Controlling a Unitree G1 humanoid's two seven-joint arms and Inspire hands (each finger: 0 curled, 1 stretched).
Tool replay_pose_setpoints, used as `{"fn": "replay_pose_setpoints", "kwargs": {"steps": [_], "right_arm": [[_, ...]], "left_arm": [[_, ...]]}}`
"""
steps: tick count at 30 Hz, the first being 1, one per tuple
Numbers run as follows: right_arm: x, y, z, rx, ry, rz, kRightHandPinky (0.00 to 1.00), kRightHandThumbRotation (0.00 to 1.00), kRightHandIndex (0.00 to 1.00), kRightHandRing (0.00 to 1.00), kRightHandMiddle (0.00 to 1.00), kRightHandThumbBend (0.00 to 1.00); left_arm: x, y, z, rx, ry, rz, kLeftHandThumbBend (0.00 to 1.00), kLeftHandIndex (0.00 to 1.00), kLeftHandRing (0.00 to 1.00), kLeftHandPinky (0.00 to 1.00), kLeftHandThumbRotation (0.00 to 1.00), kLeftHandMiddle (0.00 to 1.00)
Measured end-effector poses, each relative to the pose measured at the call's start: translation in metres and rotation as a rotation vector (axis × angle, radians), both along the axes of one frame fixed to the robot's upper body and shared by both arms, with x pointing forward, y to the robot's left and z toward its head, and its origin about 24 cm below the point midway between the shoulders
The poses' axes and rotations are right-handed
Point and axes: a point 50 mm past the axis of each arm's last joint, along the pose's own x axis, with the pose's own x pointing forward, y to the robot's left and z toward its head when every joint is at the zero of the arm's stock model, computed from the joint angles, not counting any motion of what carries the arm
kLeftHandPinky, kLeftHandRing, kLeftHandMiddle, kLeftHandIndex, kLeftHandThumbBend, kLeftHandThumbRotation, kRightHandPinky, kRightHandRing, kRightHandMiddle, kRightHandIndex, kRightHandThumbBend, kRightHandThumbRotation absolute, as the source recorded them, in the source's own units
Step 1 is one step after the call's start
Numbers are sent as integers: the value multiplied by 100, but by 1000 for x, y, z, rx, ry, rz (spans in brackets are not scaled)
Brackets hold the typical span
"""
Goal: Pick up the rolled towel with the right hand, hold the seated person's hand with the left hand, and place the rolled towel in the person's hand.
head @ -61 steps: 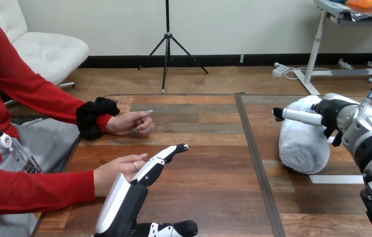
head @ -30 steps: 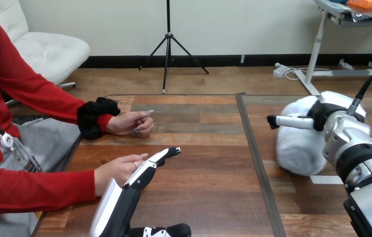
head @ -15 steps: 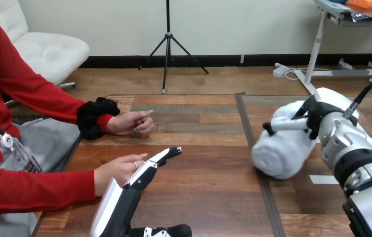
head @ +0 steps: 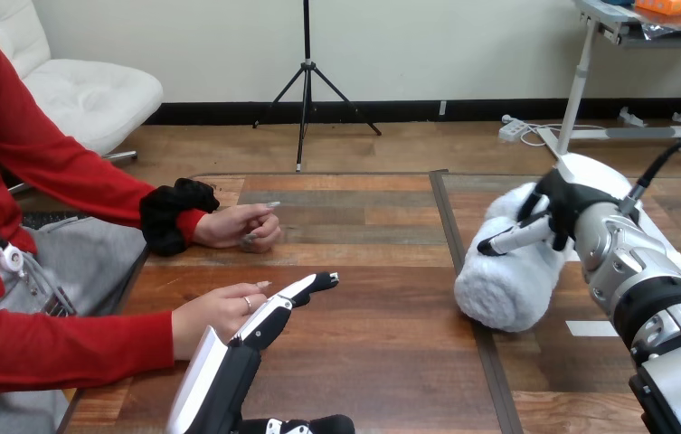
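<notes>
Swung leftward to the wooden counter's point(head: 364, 316) centre seam, the fluffy white rolled towel point(head: 504, 285) slants in the right hand's point(head: 561, 208) clasp; well to its left, the straight-fingered left hand point(head: 266, 324) lies beside the person's lower hand point(head: 214, 312).

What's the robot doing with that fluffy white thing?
The robot's right hand grips a rolled towel at the right side of the table. Its left hand lies with straight fingers right beside the person's nearer hand, not curled round it. The person's farther hand rests on the table. The towel is not yet in the person's hand.
</notes>
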Motion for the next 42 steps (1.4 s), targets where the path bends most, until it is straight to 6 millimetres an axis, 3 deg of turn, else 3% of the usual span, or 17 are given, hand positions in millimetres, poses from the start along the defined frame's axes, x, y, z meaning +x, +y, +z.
{"fn": "replay_pose_setpoints", "kwargs": {"steps": [26,29,42], "right_arm": [[-5,10,-8,77,-81,150,24,0,44,32,44,88],[-6,9,-9,91,-92,150,28,0,43,36,47,87],[-13,-3,-12,159,-140,149,22,0,41,28,40,85]], "left_arm": [[0,0,0,6,0,-11,99,85,87,82,80,86],[0,1,1,7,-1,-9,99,85,86,82,80,86],[3,3,2,3,-8,-10,99,84,86,83,78,85]]}}
